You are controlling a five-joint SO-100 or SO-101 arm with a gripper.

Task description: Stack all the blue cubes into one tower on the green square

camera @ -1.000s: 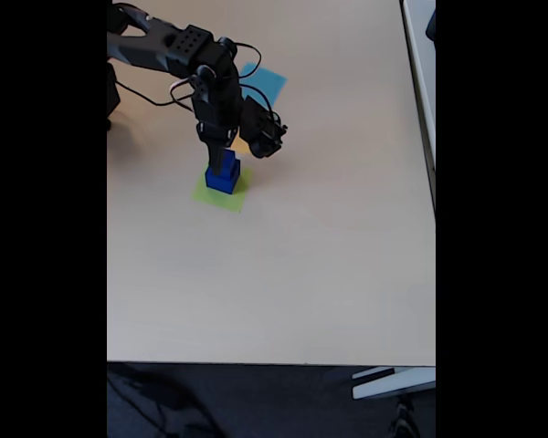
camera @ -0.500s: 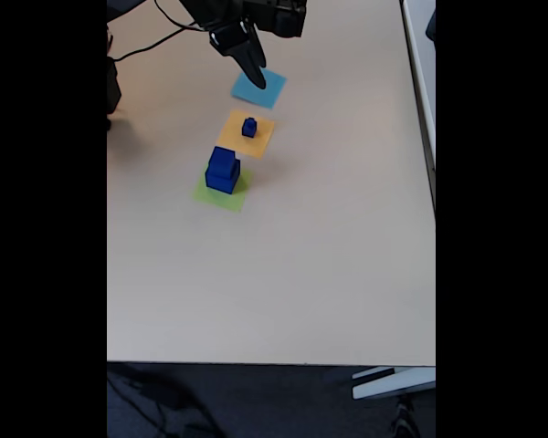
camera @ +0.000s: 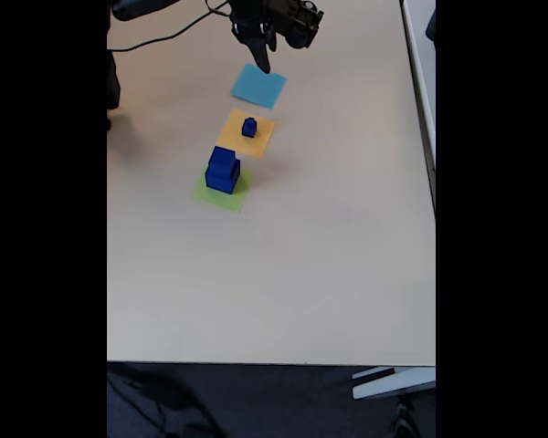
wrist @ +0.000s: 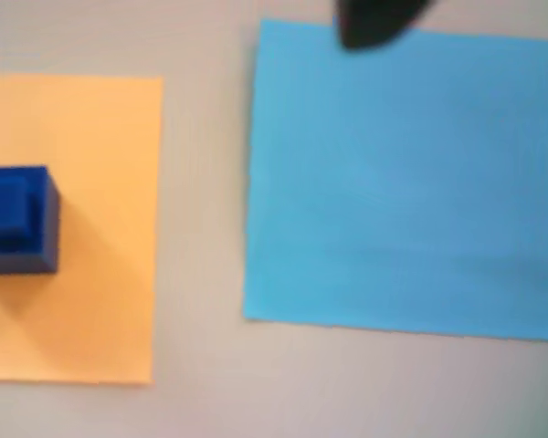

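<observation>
While the pincer (camera: 264, 62), partly open and seemingly empty, hangs above the light blue square (camera: 258, 86), the small cube (camera: 249, 127) sits apart.

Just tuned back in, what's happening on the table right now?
A two-cube tower of dark blue cubes stands on the green square. The small blue cube sits alone on the orange-yellow square. The gripper hangs above the far edge of the light blue square, carrying nothing that I can see; its jaws are partly open. The small cube is not yet on the tower.
</observation>
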